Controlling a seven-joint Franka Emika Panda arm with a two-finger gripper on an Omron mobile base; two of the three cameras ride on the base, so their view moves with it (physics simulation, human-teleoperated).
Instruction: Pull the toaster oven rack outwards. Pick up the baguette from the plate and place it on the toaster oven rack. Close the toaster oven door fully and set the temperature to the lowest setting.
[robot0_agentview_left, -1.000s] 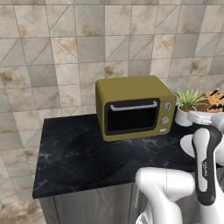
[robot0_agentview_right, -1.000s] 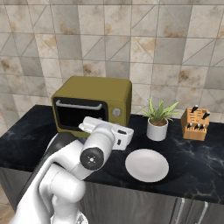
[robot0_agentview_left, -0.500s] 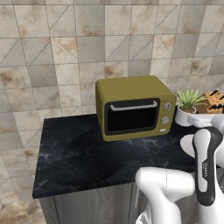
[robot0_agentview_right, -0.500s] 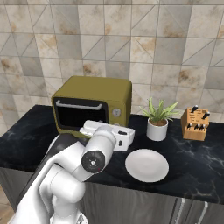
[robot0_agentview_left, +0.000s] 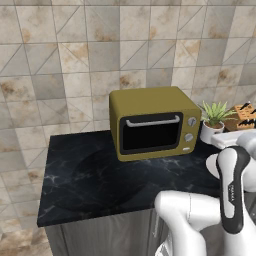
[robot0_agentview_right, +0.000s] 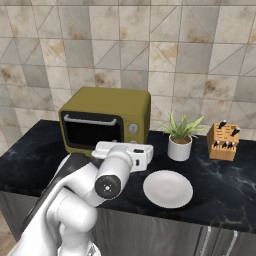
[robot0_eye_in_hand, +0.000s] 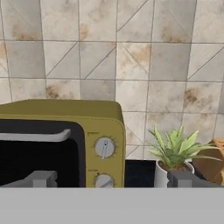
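The olive-yellow toaster oven stands at the back of the dark counter. Its toaster oven door is shut, with the silver handle along its top edge. The toaster oven rack is hidden behind the dark glass. Two grey knobs sit one above the other on the oven's right side. The white plate lies bare on the counter right of the oven; the baguette is out of view. My gripper is open wide, level with the oven's front and facing its knob side, touching nothing. My white hand hovers just in front of the oven.
A potted plant stands right of the oven, a wooden knife block further right. A tiled wall rises close behind them. Bare dark counter stretches left of and in front of the oven.
The hand has crept slightly right and down in front of the oven. The jaws stay wide. Oven, plate and plant have not moved.
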